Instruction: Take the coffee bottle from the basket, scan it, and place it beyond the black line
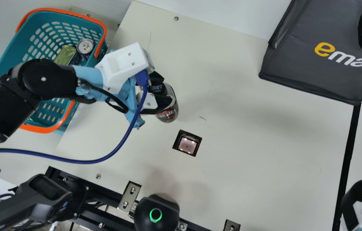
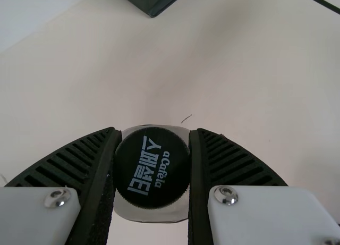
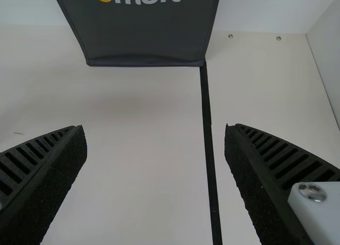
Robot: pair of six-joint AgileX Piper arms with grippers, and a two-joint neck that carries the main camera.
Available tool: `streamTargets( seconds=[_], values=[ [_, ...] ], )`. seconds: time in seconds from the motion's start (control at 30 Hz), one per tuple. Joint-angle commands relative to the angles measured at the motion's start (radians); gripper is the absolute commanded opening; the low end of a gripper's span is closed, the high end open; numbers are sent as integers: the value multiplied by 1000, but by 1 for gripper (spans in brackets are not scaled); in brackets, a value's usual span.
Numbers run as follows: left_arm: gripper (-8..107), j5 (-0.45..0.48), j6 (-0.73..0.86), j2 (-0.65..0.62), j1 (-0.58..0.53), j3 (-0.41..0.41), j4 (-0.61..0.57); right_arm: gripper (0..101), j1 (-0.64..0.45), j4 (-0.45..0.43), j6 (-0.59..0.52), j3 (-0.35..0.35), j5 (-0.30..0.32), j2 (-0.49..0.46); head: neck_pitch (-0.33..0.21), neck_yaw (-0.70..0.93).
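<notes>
Main view: I look steeply down on the table (image 1: 248, 154), askew. Left wrist view: close above the bottle cap (image 2: 151, 168). Right wrist view: along the black line (image 1: 350, 144) toward the bag (image 1: 296, 70). All three share the bag; left wrist's corner strip (image 2: 319, 1) is probably that line.

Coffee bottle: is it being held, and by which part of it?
Yes, the left tool holds the coffee bottle by its capped upper end, with fingers on either side of the black cap. The right tool is open and empty.

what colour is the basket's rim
The basket's rim is orange, around a teal body; the main view shows it best.
</notes>
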Motion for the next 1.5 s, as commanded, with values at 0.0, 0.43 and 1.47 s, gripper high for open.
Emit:
streamTargets(
  seconds=[0.0,0.43,1.47],
  values=[
    [10,6,36,6,6,2,-9,91,0,0,0,0,0,0,-26,2],
    [10,63,263,62,59,14,-108,91,0,0,0,0,0,0,-26,2],
    [10,224,605,159,103,-33,-142,91,0,0,0,0,0,0,-26,2]
  ],
)
